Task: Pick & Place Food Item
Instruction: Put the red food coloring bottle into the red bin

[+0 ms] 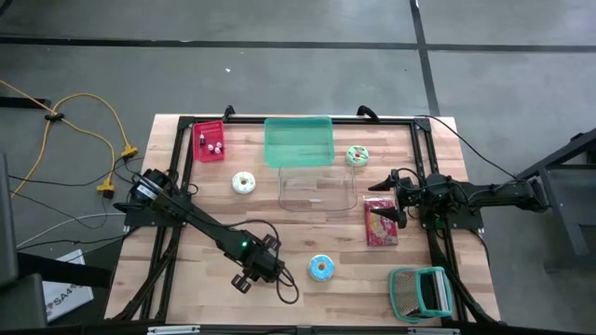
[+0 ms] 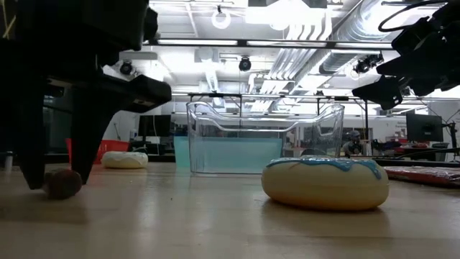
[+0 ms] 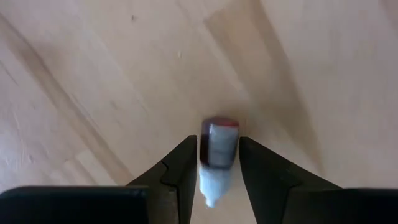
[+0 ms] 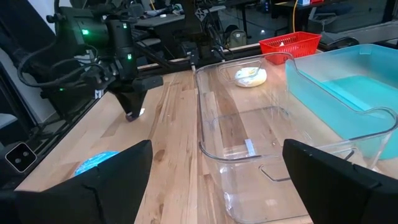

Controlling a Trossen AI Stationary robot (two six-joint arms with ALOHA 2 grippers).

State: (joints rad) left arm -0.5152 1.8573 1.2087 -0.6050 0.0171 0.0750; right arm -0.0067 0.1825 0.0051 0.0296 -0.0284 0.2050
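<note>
Left hand (image 1: 250, 278) sits low at the worktop's (image 1: 186, 279) near edge, left of centre. Its fingers (image 3: 180, 171) are closed narrowly on a small dark-red food piece (image 3: 217, 144), which rests on or just above the wood; contact with the surface cannot be told.

Right hand (image 1: 386, 207) hovers at the right side, fingers spread wide, holding nothing, above the red packet (image 1: 380, 223).

A clear bin (image 1: 317, 189) stands at centre, touching the teal bin (image 1: 299, 141) behind it. A blue donut (image 1: 320, 269) lies just right of the left hand, with bare wood between them. A white donut (image 1: 244, 182) lies left of the clear bin; a green donut (image 1: 357, 154) lies at its far right corner. A red basket (image 1: 209, 141) occupies the far left. A teal rack (image 1: 421, 291) sits at the near right corner.
</note>
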